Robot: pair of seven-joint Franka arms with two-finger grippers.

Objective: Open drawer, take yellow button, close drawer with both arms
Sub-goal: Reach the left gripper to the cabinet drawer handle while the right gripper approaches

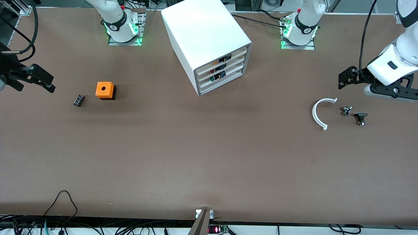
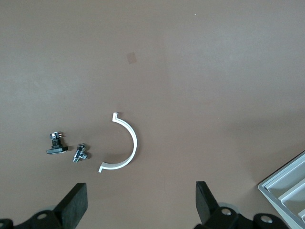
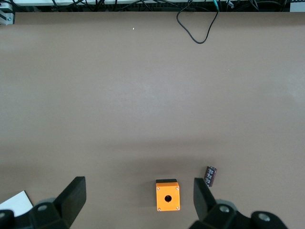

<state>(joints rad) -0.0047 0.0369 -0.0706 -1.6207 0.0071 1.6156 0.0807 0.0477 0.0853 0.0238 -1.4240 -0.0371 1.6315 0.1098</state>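
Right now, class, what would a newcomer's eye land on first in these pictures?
Probably the white cabinet between the arms' bases, its three drawers shut. Next the orange cube toward the right arm's end and the white curved piece toward the left arm's end. The left gripper and right gripper hover open, empty.

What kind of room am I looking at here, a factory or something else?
Most likely a robotics research lab, not a factory. Two white arms are bolted to a brown table, cables run along its edges, and a few small parts sit staged on it: a white drawer cabinet, an orange cube and a white curved piece.
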